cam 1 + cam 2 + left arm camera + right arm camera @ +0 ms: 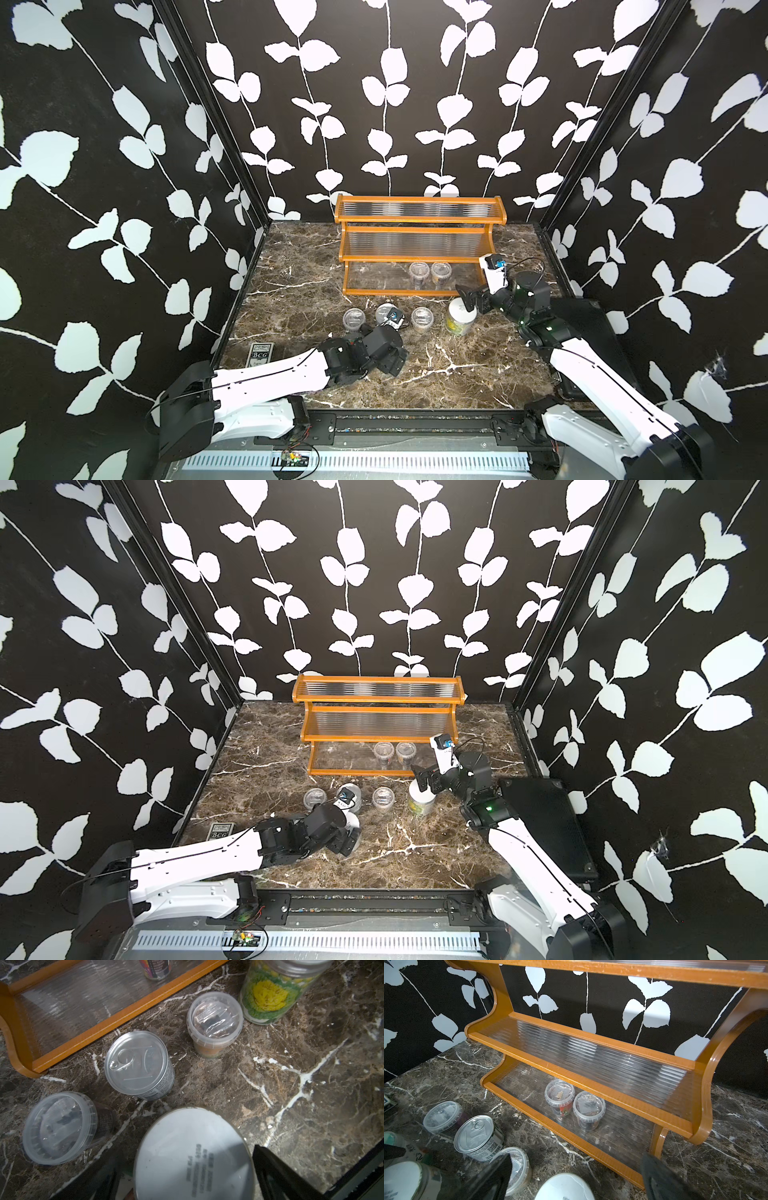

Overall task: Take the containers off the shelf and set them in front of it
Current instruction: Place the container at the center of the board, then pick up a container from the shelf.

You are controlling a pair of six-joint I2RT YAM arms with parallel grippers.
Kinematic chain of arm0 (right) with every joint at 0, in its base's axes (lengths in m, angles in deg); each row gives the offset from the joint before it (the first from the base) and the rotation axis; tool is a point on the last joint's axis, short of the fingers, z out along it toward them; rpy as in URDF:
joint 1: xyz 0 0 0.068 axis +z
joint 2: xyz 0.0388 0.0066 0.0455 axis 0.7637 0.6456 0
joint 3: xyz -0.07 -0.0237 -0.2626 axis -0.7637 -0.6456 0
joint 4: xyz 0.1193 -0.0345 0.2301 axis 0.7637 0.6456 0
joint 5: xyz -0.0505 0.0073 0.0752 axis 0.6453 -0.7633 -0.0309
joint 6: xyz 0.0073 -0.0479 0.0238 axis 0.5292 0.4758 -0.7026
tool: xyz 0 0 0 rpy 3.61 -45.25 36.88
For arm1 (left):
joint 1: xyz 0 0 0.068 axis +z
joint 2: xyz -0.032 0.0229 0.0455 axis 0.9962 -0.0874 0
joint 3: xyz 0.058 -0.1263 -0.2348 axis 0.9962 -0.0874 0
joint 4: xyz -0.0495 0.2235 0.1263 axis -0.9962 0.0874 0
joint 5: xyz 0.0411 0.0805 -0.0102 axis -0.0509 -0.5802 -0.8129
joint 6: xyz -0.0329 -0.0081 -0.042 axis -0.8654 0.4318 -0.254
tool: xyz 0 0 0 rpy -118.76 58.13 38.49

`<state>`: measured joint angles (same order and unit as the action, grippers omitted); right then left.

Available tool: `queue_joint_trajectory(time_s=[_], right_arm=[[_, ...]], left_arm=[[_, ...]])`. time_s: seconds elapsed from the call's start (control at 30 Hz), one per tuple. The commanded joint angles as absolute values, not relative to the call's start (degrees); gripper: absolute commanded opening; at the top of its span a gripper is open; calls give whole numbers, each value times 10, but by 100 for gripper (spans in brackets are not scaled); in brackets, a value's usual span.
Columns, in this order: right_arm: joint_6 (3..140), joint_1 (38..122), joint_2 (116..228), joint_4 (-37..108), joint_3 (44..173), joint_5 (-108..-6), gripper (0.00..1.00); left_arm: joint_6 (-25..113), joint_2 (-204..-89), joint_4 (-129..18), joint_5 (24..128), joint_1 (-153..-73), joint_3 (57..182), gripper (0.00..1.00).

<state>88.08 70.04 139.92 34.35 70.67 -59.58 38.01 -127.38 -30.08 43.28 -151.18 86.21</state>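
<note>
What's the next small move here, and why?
Probably: the right gripper, open just above the yellow-green jar, reaches for the nearer tub. That one and a second tub are the only containers on the shelf, both on its bottom tier.

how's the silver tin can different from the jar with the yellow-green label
The silver tin can has a metal ring-pull top and small print on its side; the yellow-green label jar has a flowery label and a white lid. The jar is taller than the can. Both stand upright on the marble table, in front of the shelf.
</note>
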Motion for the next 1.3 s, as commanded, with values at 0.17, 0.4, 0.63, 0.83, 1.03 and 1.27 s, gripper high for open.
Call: queue_joint_trajectory(time_s=[0.17, 0.4, 0.63, 0.83, 1.03, 1.27], right_arm=[[889, 705, 1404, 340, 701, -593, 100], [858, 764, 1451, 326, 722, -554, 100], [774, 865, 1575, 322, 799, -453, 100], [691, 906, 1689, 293, 868, -376, 99], [635, 910, 1782, 298, 919, -300, 96], [624, 909, 1852, 286, 963, -296, 93]], left_arm=[[430, -1244, -269, 428, -1503, 905, 99], [500, -1235, -276, 507, -1403, 932, 99], [539, -1248, -296, 581, -1304, 947, 99], [538, -1261, -323, 609, -1255, 944, 99], [525, -1265, -343, 610, -1225, 934, 99], [518, -1267, -358, 610, -1221, 918, 99]])
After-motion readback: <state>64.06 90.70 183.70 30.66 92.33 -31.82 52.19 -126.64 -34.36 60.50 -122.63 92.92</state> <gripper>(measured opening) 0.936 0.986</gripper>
